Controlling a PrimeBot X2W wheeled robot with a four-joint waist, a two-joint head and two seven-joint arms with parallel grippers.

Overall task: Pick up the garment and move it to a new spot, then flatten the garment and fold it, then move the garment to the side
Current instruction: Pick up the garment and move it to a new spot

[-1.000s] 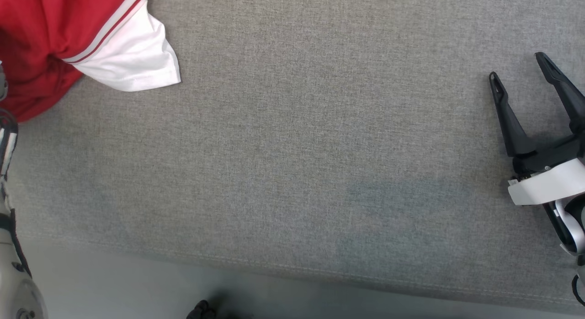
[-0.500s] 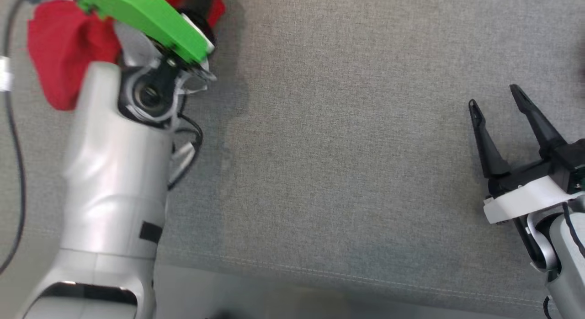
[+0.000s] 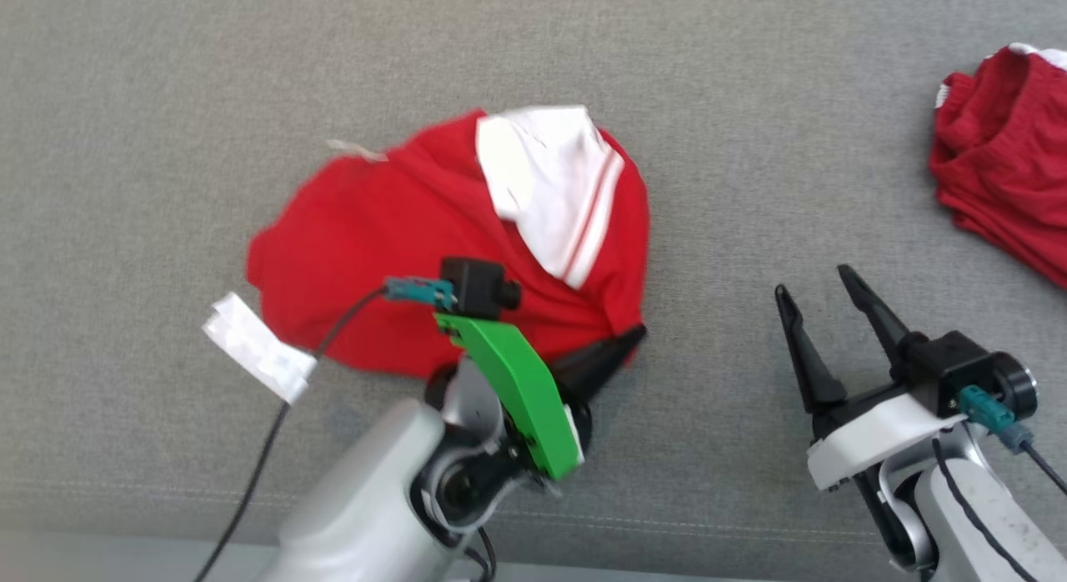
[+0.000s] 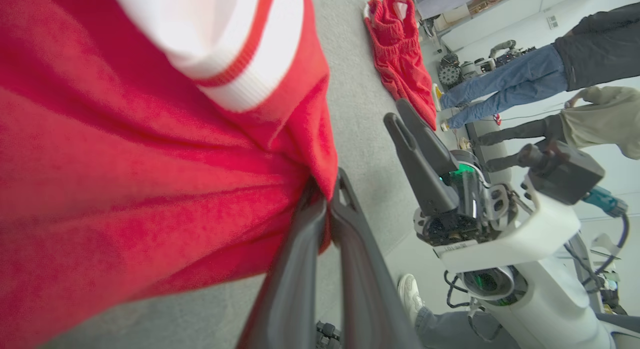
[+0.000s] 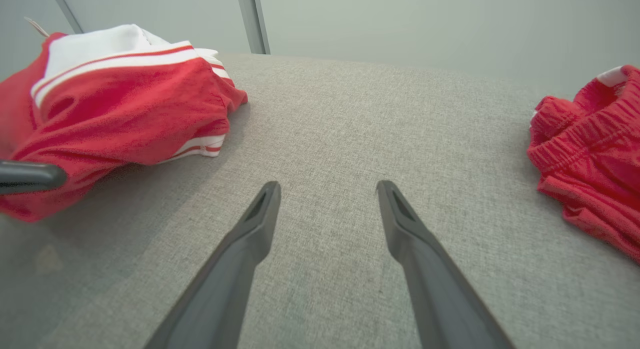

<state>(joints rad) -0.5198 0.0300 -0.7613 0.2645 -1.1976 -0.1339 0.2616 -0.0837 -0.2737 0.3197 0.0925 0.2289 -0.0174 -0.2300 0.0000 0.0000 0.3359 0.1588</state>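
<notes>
A red garment (image 3: 392,257) with a white, red-striped sleeve (image 3: 542,182) lies bunched on the grey cloth surface (image 3: 167,107), at the middle of the head view. My left gripper (image 3: 635,333) is shut on the garment's lower right edge. In the left wrist view the red cloth (image 4: 150,164) is pinched between the tips of the left gripper (image 4: 327,194). My right gripper (image 3: 814,282) stands open to the right of the garment, apart from it, with nothing between its fingers. The right wrist view has the right gripper (image 5: 327,186) over bare cloth and the garment (image 5: 125,104) at the left.
Another red piece of clothing (image 3: 1000,207) with an elastic waistband lies at the far right. A white tag (image 3: 258,348) hangs on the left arm's cable. The surface's front edge (image 3: 708,540) runs along the bottom. People's legs (image 4: 490,89) and a shoe (image 4: 410,294) stand beyond the surface.
The head camera has swung, so the whole picture has shifted. My left gripper has closed on the garment's edge. The right gripper has stayed open.
</notes>
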